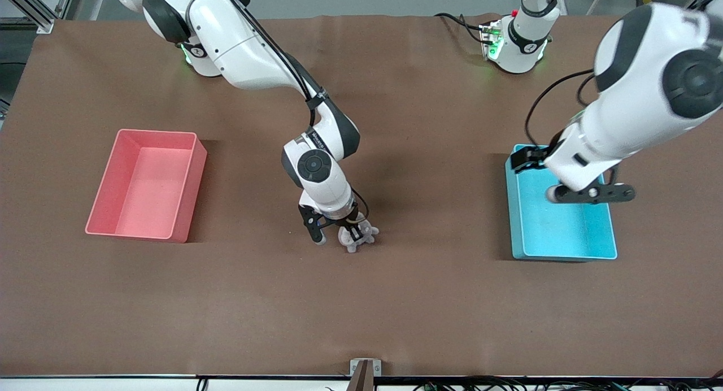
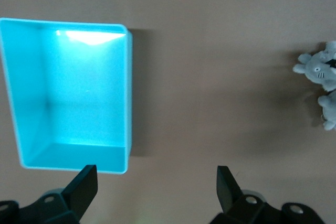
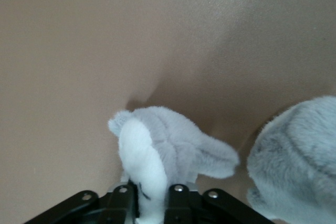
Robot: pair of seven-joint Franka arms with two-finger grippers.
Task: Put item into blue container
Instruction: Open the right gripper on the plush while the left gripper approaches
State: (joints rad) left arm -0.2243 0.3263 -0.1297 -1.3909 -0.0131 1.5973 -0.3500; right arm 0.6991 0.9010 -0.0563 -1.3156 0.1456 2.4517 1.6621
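small grey-and-white plush toy animal (image 1: pixel 357 234): found on the brown desk (image 1: pixel 361 300) mid-way between the bins, clamped by a soft limb in the right end effector (image 1: pixel 354 233). judged light, squashy, non-slippery, not fragile; best taken by a limb or ear, as shown.
light cyan-blue rectangular plastic bin (image 1: pixel 559 233): seen empty, toward the left arm's end.
left end effector (image 2: pixel 157 187): over the blue bin's edge, fingers apart, moving.
pink rectangular plastic bin (image 1: pixel 144 185): toward the right arm's end.
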